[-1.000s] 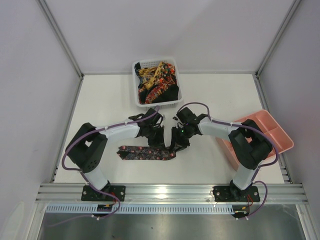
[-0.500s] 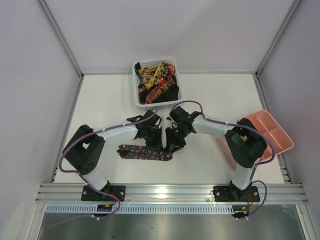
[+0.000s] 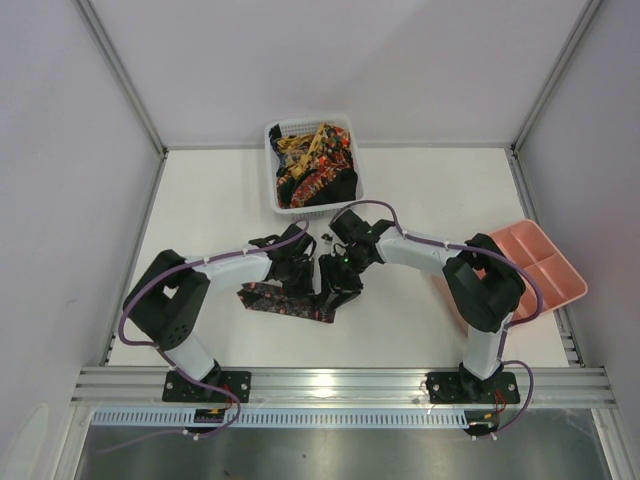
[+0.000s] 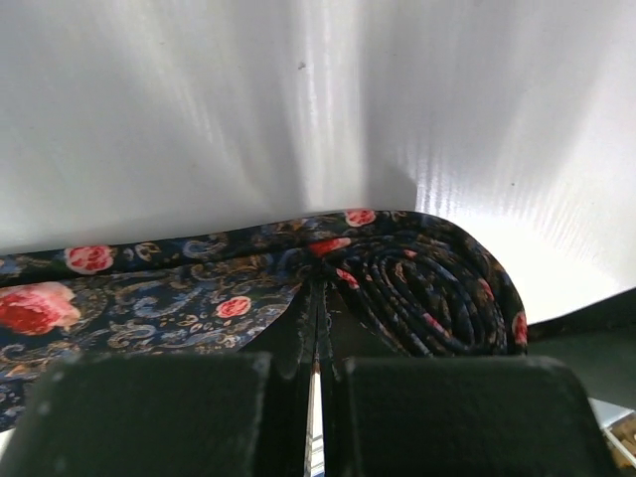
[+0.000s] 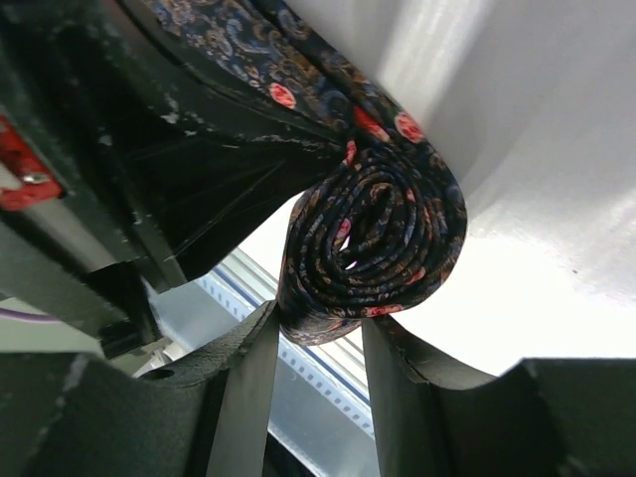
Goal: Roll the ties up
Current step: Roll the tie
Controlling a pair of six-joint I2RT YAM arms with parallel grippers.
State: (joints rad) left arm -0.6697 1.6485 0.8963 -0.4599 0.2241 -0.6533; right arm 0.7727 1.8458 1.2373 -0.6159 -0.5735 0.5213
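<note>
A dark tie with red roses lies on the white table, part flat (image 3: 268, 298) and part wound into a roll (image 5: 383, 238). In the left wrist view the roll (image 4: 427, 288) sits right of the flat length (image 4: 149, 298). My left gripper (image 4: 318, 283) is shut, pinching the fabric where the roll meets the flat part; from above it (image 3: 303, 283) is just left of the roll. My right gripper (image 5: 318, 323) is open, and the roll's lower edge rests between its fingertips. From above, the right gripper (image 3: 335, 293) stands over the roll. More ties (image 3: 315, 165) fill the basket.
The white mesh basket (image 3: 310, 121) stands at the back centre of the table. A pink compartment tray (image 3: 545, 262) sits at the right edge, behind the right arm's elbow. The left gripper's black body (image 5: 199, 169) fills the upper left of the right wrist view.
Both grippers and the roll have shifted left along the tie, so the flat length is shorter. The right jaws have spread wider around the roll.
</note>
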